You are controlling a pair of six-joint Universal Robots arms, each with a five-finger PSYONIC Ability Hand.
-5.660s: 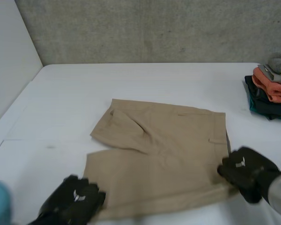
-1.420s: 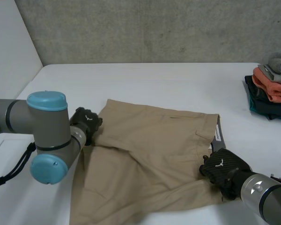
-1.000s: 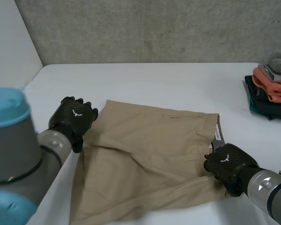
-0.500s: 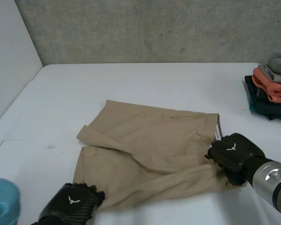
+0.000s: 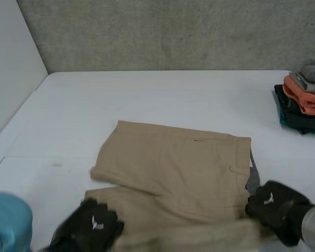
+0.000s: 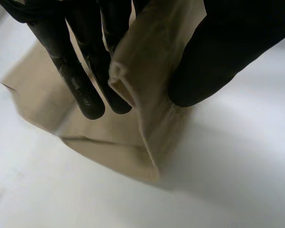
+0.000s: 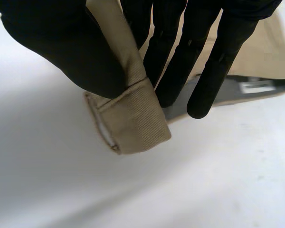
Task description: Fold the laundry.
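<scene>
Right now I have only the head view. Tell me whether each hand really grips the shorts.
Observer: In its wrist view, the left hand pinches an edge of the shorts between thumb and fingers.
Operator: Now report the right.
Observer: The right hand pinches the waistband corner between thumb and fingers.
Operator: Check the waistband's inside.
Observer: A grey lining with a white label shows just past the right hand's fingertips.
</scene>
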